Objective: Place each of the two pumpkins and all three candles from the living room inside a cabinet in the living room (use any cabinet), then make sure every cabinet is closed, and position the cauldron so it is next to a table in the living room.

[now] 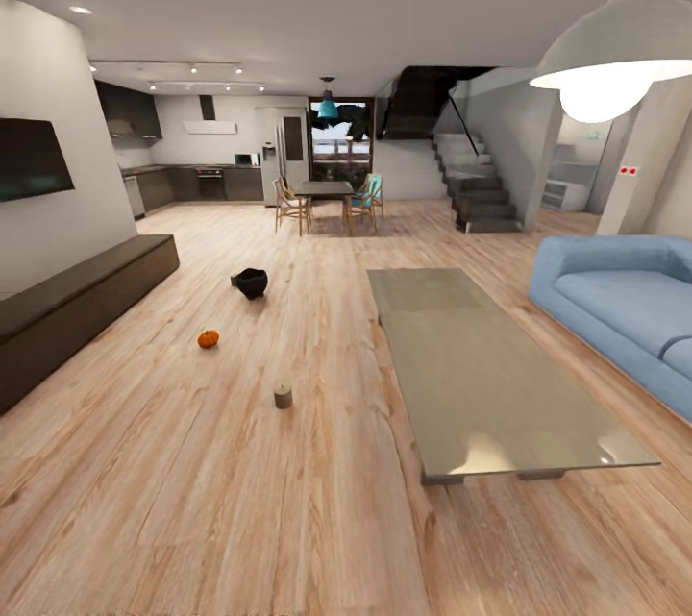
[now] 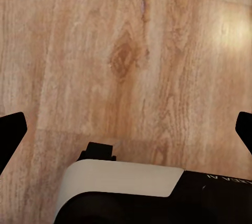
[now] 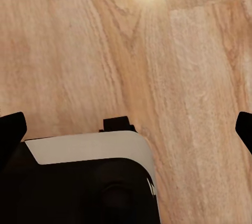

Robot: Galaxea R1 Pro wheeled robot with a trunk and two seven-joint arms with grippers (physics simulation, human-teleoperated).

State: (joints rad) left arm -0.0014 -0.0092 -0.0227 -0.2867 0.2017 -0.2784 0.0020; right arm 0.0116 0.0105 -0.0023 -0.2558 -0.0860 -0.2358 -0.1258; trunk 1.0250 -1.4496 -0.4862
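Observation:
In the head view a small orange pumpkin [image 1: 209,338] lies on the wood floor left of centre. A short grey-brown candle [image 1: 283,396] stands nearer, also on the floor. Farther back the black cauldron [image 1: 251,283] sits on the floor, apart from the grey coffee table [image 1: 481,376] to its right. The long dark-brown cabinet [image 1: 77,304] runs along the left wall, its drawers closed. My left gripper [image 2: 126,129] and right gripper [image 3: 126,129] hang over bare planks, both open, with the black fingertips [image 2: 11,132] [image 3: 11,129] showing at the picture edges.
A blue sofa [image 1: 625,308] stands right of the table. A black TV [image 1: 34,158] hangs on the left wall. Beyond are a dining table with chairs [image 1: 327,198], a kitchen and dark stairs [image 1: 476,188]. A white pendant lamp [image 1: 615,59] hangs at upper right.

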